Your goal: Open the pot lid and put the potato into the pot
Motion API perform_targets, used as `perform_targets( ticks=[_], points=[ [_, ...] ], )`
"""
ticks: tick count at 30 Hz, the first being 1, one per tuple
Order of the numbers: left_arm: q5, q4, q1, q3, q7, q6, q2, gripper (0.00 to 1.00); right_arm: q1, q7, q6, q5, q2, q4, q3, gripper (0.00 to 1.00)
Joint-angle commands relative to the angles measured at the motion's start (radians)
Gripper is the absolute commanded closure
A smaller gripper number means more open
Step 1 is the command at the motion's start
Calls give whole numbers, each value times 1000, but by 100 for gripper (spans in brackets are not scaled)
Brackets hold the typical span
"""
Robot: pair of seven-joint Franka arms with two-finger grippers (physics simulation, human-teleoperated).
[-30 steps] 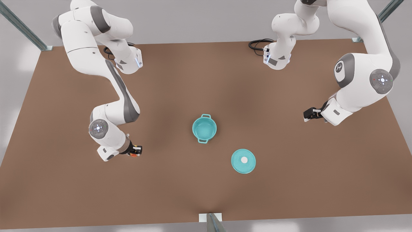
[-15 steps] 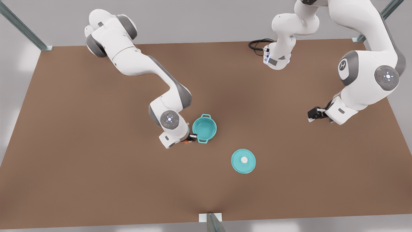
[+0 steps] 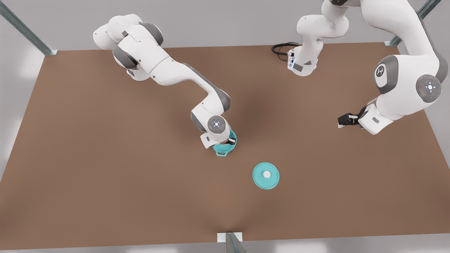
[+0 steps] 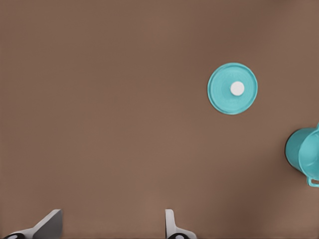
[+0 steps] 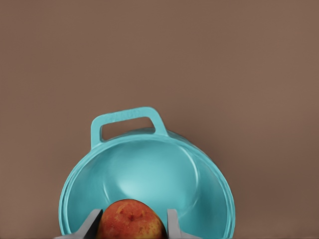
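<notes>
1. Right gripper (image 3: 227,142), on the white arm at the front view's left: over the small round teal pot (image 3: 225,147) with loop handles, near table centre. A second ago it was well out toward the front view's left, then just beside the pot's rim; now it stands above the pot's mouth. Fingers (image 5: 92,225) closed on the smooth red, yellow-patched potato (image 5: 131,219), which the right wrist view shows hanging over the teal interior. Judgement: carry complete; only the release remains.

2. Pot lid (image 3: 266,175), flat teal disc with white knob: lying on the brown tabletop (image 3: 105,196) near the pot, apart from it, toward the front view's right. Position unchanged across the second. Opening step done.

3. Left gripper (image 3: 343,120), on the arm at the front view's right: raised, well apart from pot and lid, drifting slightly away. Fingers (image 4: 48,224) spread wide, holding nothing. Waiting.

Judgement: potato not yet inside; parting the fingers here should drop it in.
</notes>
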Motion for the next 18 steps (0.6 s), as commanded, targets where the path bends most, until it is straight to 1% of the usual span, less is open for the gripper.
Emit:
perform_targets(
  ticks=[1,2,3,6,7,8,9,10,11,12,13,14,15,18],
  points=[
    [3,6,0,0,16,-6,4,0,1,253,19,-5,1,1,0,51],
    [38,9,-6,-3,16,0,7,0,1,247,19,-8,1,1,0,11],
    [41,30,-14,-5,9,14,10,0,1,242,19,-10,1,1,-2,0],
    [39,30,-12,-5,1,15,13,0,-5,237,10,-11,-13,2,-3,0],
    [39,30,-11,-5,1,15,13,0,-37,202,-3,-14,-41,-2,-6,0],
    [39,30,-11,-5,1,15,13,0,-95,138,-58,-16,-96,-32,-6,0],
    [39,30,-11,-5,1,15,13,0,-172,41,-128,-14,-183,-84,-6,0],
    [39,30,-9,-5,1,15,13,0,-269,-83,-162,-14,-274,-153,-6,0],
    [39,30,-9,-5,1,15,15,0,-408,-267,-208,-14,-355,-208,-5,0],
    [39,30,-9,-5,1,15,15,0,-493,-409,-253,-14,-403,-242,-5,0],
    [38,30,-9,-5,1,15,15,0,-591,-572,-256,-14,-456,-306,-5,0],
    [38,30,-9,-5,1,15,15,0,-654,-686,-254,-14,-482,-350,-5,0],
    [33,30,-9,-5,1,15,15,0,-683,-752,-241,-14,-518,-401,-6,0],
    [32,30,-11,-5,1,15,16,0,-712,-807,-233,-13,-553,-453,-8,0]
  ],
)
